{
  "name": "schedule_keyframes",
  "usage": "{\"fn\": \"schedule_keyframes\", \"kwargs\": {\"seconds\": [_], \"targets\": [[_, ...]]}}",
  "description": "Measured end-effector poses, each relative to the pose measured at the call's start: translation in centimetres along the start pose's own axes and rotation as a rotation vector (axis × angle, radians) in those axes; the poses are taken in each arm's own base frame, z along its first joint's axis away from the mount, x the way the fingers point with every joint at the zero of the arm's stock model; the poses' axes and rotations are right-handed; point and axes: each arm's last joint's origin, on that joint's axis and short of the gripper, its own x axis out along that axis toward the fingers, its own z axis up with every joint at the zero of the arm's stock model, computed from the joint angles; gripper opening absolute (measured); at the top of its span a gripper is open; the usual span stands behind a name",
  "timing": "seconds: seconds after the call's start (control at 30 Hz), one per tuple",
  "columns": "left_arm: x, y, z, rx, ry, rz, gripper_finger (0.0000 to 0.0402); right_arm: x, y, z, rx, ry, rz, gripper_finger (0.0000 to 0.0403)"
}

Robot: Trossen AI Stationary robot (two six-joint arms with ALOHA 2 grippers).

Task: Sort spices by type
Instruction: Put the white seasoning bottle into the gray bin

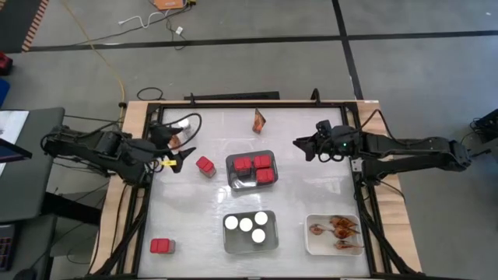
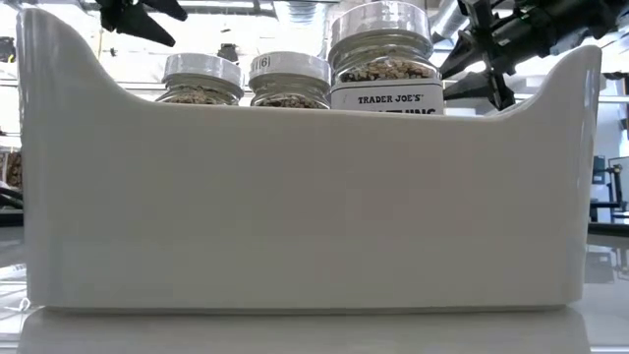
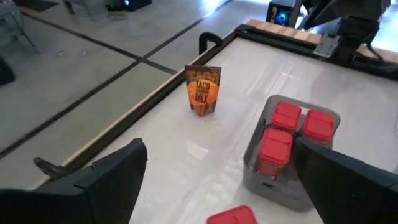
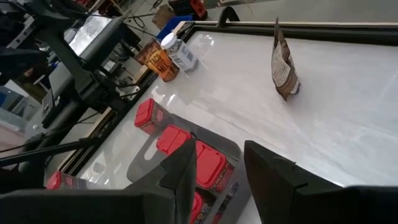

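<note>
A: In the high view, where are the spices?

B: Three red boxy containers (image 1: pixel 254 169) sit in a grey tray (image 1: pixel 231 180) near the middle of the desk (image 1: pixel 311 187). One more red container (image 1: pixel 205 166) stands on the desk just beside this tray, toward the left edge, and another red container (image 1: pixel 162 246) is near the front left corner. Four clear jars with white lids (image 1: pixel 247 225) are in a second grey tray (image 1: pixel 271 243) near the front edge. Flat orange-brown packets (image 1: pixel 336 228) lie in a white tray (image 1: pixel 312 247) toward the front right corner. One packet (image 1: pixel 259 120) stands alone near the back edge.

A: And the claws?

B: The left gripper (image 1: pixel 180 154) hangs over the left side of the desk, its fingers spread and holding nothing. The right gripper (image 1: pixel 303 146) is over the right side, near the back. In this view I cannot tell its opening.

A: The low view?

B: A tray wall (image 2: pixel 305 206) fills it. Three jars (image 2: pixel 288 79) show above the rim.

A: The left wrist view?

B: The fingers (image 3: pixel 106 177) are wide apart and empty. Beyond them stand the lone packet (image 3: pixel 203 89) and the tray with red containers (image 3: pixel 287 127).

A: The right wrist view?

B: The right gripper (image 4: pixel 217 171) is a little open, with a narrow gap, and it grips nothing. Beyond it are the red containers (image 4: pixel 186 149) in their tray and the lone packet (image 4: pixel 284 62). Near the far left edge of the desk lie a jar (image 4: pixel 179 53) and another packet (image 4: pixel 160 61), touching each other.
</note>
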Motion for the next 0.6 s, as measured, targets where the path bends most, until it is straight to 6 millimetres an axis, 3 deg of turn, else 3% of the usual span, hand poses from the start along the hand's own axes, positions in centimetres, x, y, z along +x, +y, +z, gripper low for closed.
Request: {"fn": "schedule_keyframes", "kwargs": {"seconds": [0.27,0.6], "targets": [[1.1,-0.1,0.7,-0.109,0.055,0.075,0.0384,0.0,0.0,0.0,0.000,0.000,-0.001,0.0160],[2.8,4.6,2.2,-0.207,0.297,0.417,0.0384,0.0,0.0,0.0,0.000,0.001,0.000,0.0160]]}}
